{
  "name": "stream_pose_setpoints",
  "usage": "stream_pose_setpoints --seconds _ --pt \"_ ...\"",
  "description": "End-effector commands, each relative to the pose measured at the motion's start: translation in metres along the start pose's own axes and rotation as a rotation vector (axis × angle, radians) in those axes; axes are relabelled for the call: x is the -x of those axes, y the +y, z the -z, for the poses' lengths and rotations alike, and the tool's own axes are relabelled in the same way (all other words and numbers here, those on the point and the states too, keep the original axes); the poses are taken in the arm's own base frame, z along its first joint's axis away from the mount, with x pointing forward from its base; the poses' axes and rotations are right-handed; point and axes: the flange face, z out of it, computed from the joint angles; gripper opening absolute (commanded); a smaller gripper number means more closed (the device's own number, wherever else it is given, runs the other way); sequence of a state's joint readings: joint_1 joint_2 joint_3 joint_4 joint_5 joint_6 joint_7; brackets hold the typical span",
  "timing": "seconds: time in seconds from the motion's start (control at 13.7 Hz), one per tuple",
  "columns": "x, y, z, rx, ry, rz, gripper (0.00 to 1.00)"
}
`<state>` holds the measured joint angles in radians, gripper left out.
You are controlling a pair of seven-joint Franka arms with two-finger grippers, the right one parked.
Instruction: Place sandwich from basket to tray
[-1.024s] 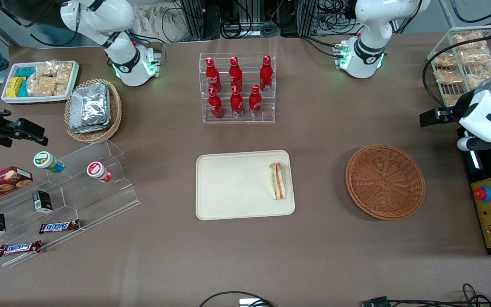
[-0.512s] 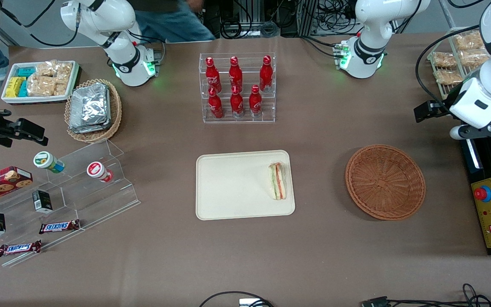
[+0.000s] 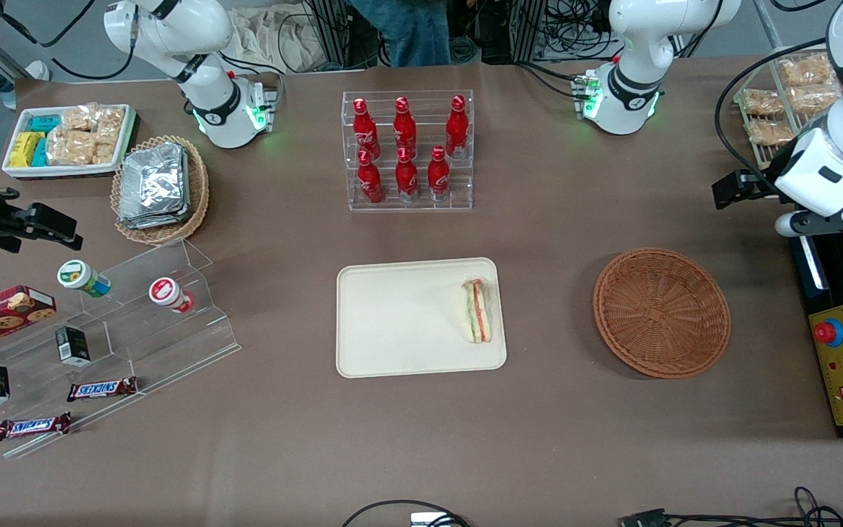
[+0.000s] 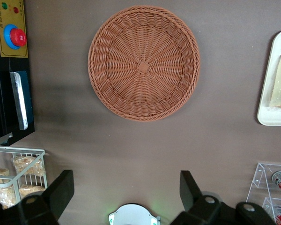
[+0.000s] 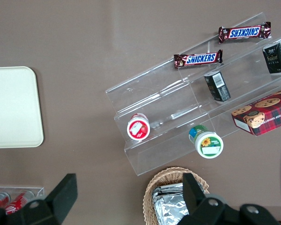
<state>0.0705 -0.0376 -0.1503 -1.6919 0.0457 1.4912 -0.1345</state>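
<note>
One sandwich (image 3: pixel 476 311) lies on the tray (image 3: pixel 399 322), close against the tray's short rim at the working arm's end, its filling layers running along that rim; most of the tray surface toward the parked arm's end is bare. The basket (image 3: pixel 661 312) sits on the desk (image 3: pixel 538 439) well apart from the tray, toward the working arm's end, with nothing in it. A wide strip of bare desk separates tray and basket, and an even broader bare band runs between both of them and the edge nearest the front camera. A clear rack of red bottles (image 3: pixel 407 150) stands farther from the front camera than the tray, with a bare gap between them.

The claw (image 4: pixel 126 192) hangs high above the desk, farther from the front camera than the basket and near the black control box (image 3: pixel 842 366) and the wire rack of bagged snacks (image 3: pixel 780 110). Its two fingers (image 4: pixel 61 192) stand wide apart, gripping nothing, with bare desk showing between them in the wrist view.

Compared with half a second ago, the arm has barely shifted; sandwich, tray and basket have not moved.
</note>
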Motion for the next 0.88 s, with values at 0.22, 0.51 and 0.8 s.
stream_pose_setpoints --seconds 0.22,0.51,0.8 --pt "-0.0005 -0.0010 0.0015 0.008 0.007 -0.008 1.00" --pt "-0.0017 -0.0024 0.0018 0.010 0.011 -0.005 1.00" --pt "-0.0020 -0.0023 0.0020 0.011 0.014 -0.005 1.00"
